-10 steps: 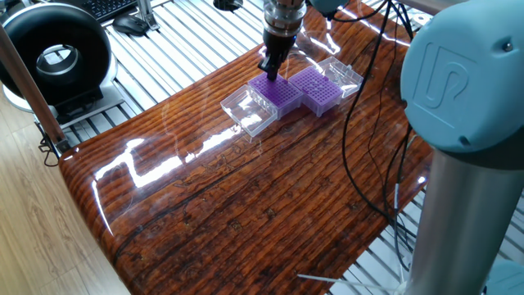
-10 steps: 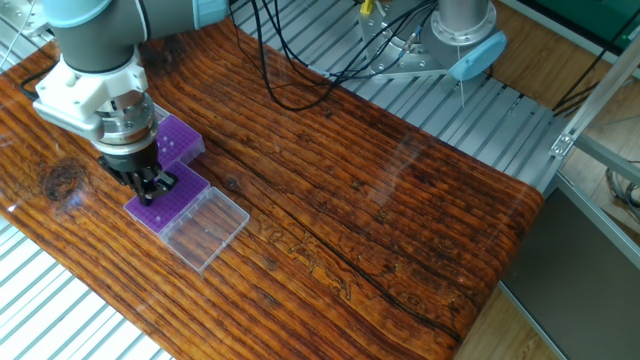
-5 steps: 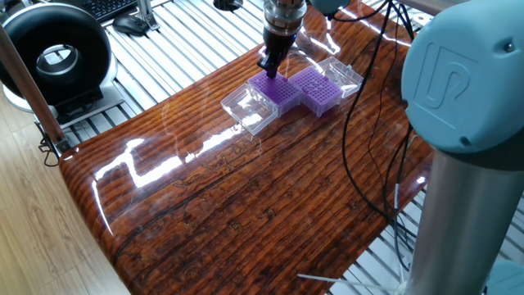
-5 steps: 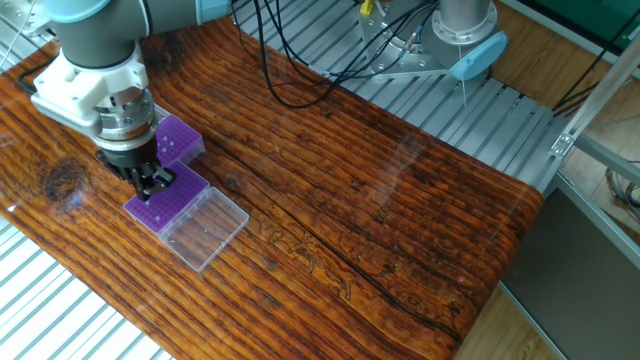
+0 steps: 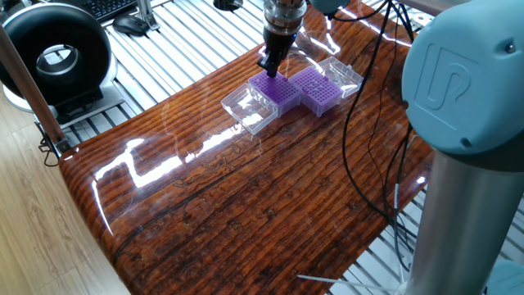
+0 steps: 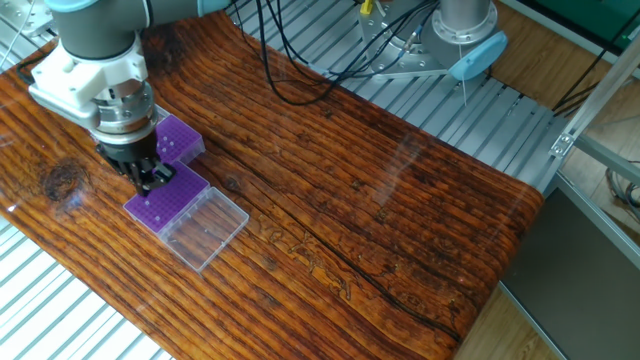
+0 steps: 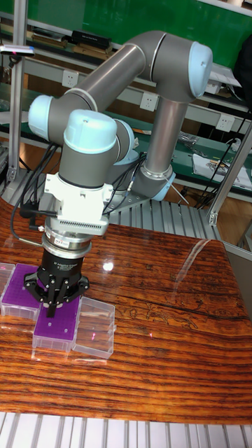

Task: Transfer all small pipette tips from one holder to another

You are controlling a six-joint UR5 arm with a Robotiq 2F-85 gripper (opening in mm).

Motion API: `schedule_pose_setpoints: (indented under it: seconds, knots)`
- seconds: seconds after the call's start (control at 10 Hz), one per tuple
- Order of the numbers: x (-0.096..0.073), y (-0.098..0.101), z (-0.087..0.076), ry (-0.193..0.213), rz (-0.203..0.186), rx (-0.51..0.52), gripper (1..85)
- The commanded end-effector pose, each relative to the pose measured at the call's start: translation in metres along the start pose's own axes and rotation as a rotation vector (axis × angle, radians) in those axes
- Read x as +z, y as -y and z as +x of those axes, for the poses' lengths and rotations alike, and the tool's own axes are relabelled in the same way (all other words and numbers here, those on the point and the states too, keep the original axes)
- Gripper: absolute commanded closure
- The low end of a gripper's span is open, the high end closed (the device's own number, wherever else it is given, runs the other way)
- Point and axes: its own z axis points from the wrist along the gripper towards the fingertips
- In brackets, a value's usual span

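My gripper (image 7: 54,309) hangs point-down just above the nearer purple rack (image 7: 57,329), its fingers drawn together; the same gripper (image 6: 153,180) is over the rack's (image 6: 165,203) upper end in the other fixed view. A second purple rack (image 6: 180,140) sits right behind it, partly hidden by the wrist. In one fixed view the gripper (image 5: 269,67) stands over the left rack (image 5: 277,93), with the other rack (image 5: 316,88) to its right. The small pipette tips are too small to make out, so I cannot tell whether one is between the fingers.
A clear lid (image 6: 206,227) lies hinged open beside the nearer rack, and another clear lid (image 5: 343,72) beside the far rack. Black cables (image 5: 368,123) trail over the wooden table (image 6: 380,220). The arm's grey base (image 5: 458,188) rises at the table's edge.
The gripper has risen slightly above the nearer purple rack. The racks and lids have not moved.
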Motion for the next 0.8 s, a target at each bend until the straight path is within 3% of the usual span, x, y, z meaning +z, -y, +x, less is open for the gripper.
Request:
schedule_pose_setpoints:
  seconds: [0.0,0.2,0.7]
  knots:
    - [0.000,-0.001,0.009,-0.036,-0.014,-0.034,68.0]
    - [0.005,-0.001,0.007,-0.037,-0.012,-0.034,63.3]
    - [0.015,0.003,0.000,-0.027,-0.005,-0.039,62.7]
